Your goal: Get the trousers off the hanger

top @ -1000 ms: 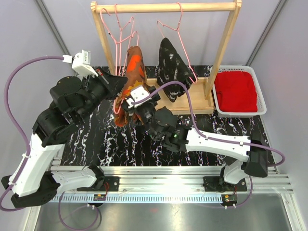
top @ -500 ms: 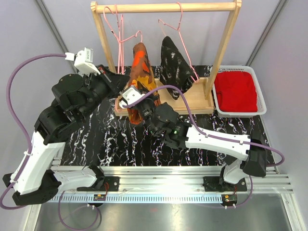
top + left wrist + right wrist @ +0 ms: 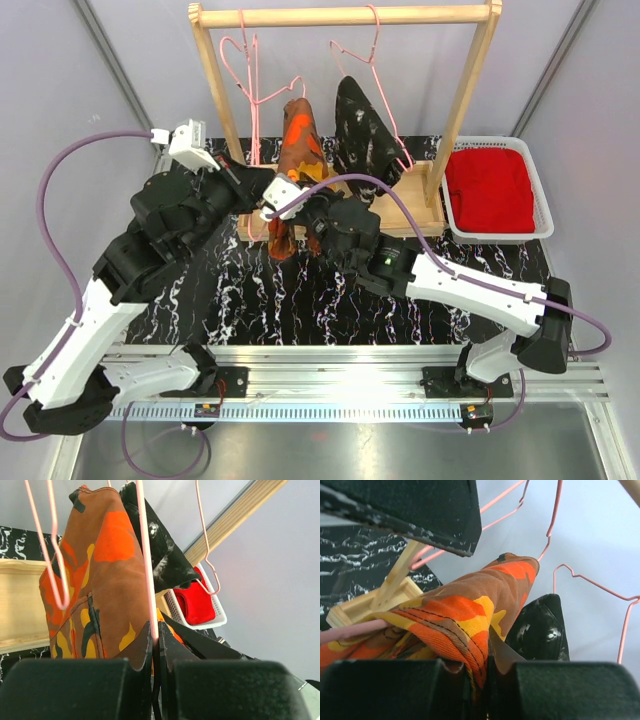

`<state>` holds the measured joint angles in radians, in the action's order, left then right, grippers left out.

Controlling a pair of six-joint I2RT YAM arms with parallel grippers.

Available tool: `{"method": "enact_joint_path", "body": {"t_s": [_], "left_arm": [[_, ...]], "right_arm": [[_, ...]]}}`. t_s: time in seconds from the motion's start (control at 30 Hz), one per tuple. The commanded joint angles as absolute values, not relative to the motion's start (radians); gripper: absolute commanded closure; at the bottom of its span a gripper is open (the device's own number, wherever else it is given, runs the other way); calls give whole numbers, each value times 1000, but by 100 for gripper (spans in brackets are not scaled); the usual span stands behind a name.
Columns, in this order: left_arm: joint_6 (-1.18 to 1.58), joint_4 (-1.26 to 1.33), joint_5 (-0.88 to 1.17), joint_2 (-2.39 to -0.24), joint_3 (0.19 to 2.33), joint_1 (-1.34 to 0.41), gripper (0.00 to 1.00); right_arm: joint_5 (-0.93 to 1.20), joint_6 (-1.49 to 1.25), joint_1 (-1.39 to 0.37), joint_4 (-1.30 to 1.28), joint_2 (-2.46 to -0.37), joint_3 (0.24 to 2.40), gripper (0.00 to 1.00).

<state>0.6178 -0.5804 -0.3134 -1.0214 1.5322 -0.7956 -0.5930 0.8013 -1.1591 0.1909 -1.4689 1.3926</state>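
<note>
The orange-red-black camouflage trousers point(image 3: 298, 150) hang over a pink wire hanger point(image 3: 254, 118) on the wooden rack. My right gripper point(image 3: 300, 215) is shut on their lower folded edge; in the right wrist view the cloth point(image 3: 470, 610) is pinched between the jaws point(image 3: 487, 652). My left gripper point(image 3: 255, 190) is shut on the hanger's wire point(image 3: 145, 555), which runs up from the closed jaws point(image 3: 156, 627) beside the camouflage cloth point(image 3: 100, 580). The black speckled trousers point(image 3: 365, 130) hang on a second hanger just to the right. The plain red trousers point(image 3: 490, 190) lie in a white basket.
The wooden rack's top bar point(image 3: 345, 14) and its base point(image 3: 410, 210) stand at the back of the black marbled table point(image 3: 240, 300). The white basket point(image 3: 497, 238) sits at the right. Another pink hanger point(image 3: 375, 50) carries the black pair close by.
My right gripper has shut on the camouflage trousers. Both arms, the hanger and the trousers have shifted slightly right.
</note>
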Motion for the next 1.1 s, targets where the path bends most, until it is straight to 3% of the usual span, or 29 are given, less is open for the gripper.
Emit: {"method": "enact_joint_path", "body": {"t_s": [0.0, 0.4, 0.57, 0.73, 0.93, 1.07], "left_arm": [[546, -526, -267, -991, 1456, -810, 100], [557, -518, -262, -962, 1347, -827, 100], [529, -587, -395, -991, 1434, -830, 100], [491, -609, -420, -1000, 1496, -828, 100], [535, -569, -391, -947, 1379, -830, 100], [575, -549, -374, -908, 1272, -834, 100]], "right_arm": [[-615, 730, -1120, 289, -1373, 1558, 100], [-581, 675, -1108, 204, -1359, 1675, 100], [-479, 604, -1108, 86, -1324, 1664, 100], [-537, 643, -1109, 163, -1313, 1606, 100], [-564, 701, -1109, 180, -1351, 1719, 100], [-580, 749, -1109, 120, -1437, 1935, 100]]}}
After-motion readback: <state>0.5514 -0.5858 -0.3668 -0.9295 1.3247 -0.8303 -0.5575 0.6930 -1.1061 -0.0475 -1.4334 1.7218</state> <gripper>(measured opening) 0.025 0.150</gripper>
